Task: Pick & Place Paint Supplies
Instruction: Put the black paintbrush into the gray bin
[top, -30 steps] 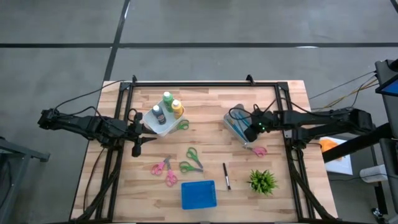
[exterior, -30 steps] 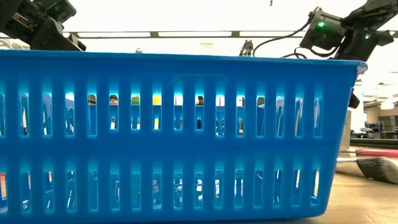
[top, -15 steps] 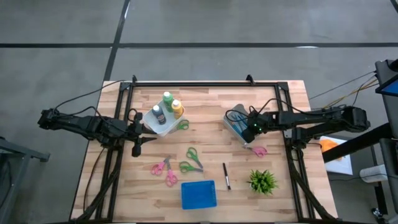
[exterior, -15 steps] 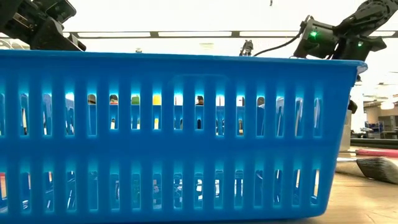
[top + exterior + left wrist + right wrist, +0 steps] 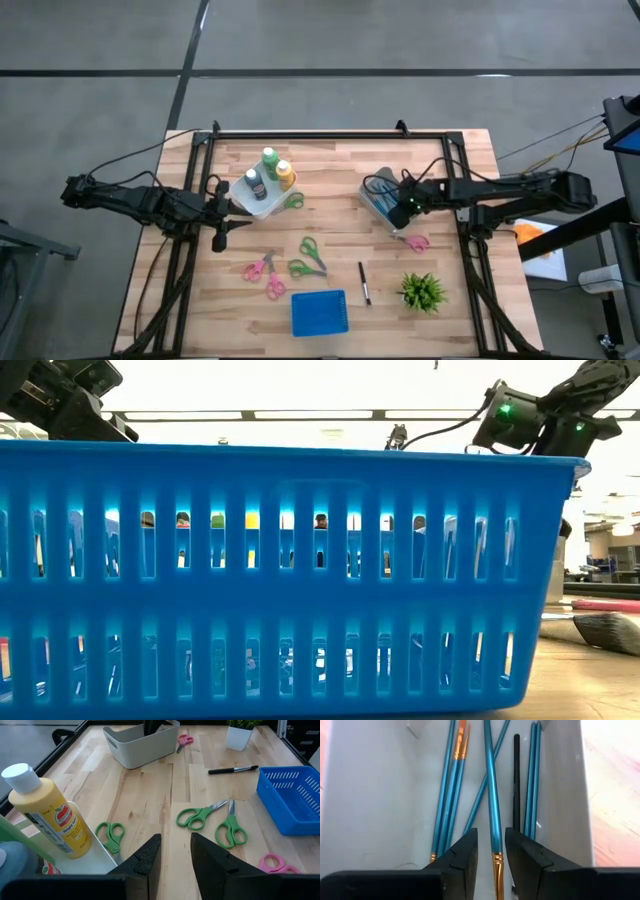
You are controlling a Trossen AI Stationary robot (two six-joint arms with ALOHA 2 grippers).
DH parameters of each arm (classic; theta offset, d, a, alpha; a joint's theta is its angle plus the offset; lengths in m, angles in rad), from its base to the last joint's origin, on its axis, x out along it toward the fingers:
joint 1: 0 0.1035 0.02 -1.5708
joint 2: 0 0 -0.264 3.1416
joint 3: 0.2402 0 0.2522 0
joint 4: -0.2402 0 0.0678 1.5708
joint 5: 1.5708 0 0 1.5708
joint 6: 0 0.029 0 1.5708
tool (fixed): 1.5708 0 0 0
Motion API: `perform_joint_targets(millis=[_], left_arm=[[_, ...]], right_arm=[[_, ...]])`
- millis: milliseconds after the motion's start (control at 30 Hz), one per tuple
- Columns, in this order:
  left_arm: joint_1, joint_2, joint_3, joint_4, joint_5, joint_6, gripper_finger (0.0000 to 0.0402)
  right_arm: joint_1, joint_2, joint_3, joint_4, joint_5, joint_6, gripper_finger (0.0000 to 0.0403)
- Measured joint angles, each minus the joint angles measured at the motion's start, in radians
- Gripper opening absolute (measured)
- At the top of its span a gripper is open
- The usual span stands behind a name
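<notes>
Brushes [image 5: 490, 790] lay loose along the floor of the grey bin [image 5: 378, 203], most with blue handles and one dark, and the right gripper [image 5: 490, 851] hung directly over them, its fingers parted by a narrow gap with one blue brush running between them and nothing yet pinched. Over the last second this arm had drawn in slightly across the bin and then settled; between the last half second and this moment it hardly moved at all. That pause, I judged, meant the arm was either lined up for a pick or had just let a brush go into the bin; the views did not settle which.

One dark brush [image 5: 364, 283] remained out on the tabletop [image 5: 340, 170] between the green scissors [image 5: 309, 258] and the potted plant [image 5: 422, 291], so the sorting looked unfinished.

Left gripper [image 5: 172, 857] waited at the tabletop's left edge, slightly parted and empty, beside the white tray [image 5: 252, 200] that held the green bottle [image 5: 269, 161], the yellow-orange bottle [image 5: 285, 174] and the dark grey bottle [image 5: 256, 184]. It had not shifted.
</notes>
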Motion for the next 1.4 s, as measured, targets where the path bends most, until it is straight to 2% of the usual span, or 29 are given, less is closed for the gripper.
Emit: perform_joint_targets(millis=[167, 367, 667, 967, 1200, 1400], left_arm=[[0.000, 0.000, 0.000, 0.000, 0.000, 0.000, 0.0108], [0.000, 0.000, 0.000, 0.000, 0.000, 0.000, 0.0108], [0.000, 0.000, 0.000, 0.000, 0.000, 0.000, 0.0108], [0.000, 0.000, 0.000, 0.000, 0.000, 0.000, 0.0108], [0.000, 0.000, 0.000, 0.000, 0.000, 0.000, 0.0108], [0.000, 0.000, 0.000, 0.000, 0.000, 0.000, 0.0108]], right_arm=[[0.000, -0.066, 0.003, -0.001, -0.001, -0.005, 0.0097], [0.000, -0.152, 0.066, -0.003, -0.010, -0.054, 0.0097], [0.018, -0.166, 0.187, -0.002, -0.253, -0.103, 0.0098], [0.176, -0.073, 0.259, -0.006, -0.269, 0.095, 0.0098], [0.312, 0.076, 0.323, -0.012, -0.227, 0.288, 0.0098], [0.371, 0.213, 0.404, -0.066, -0.206, 0.390, 0.0098]])
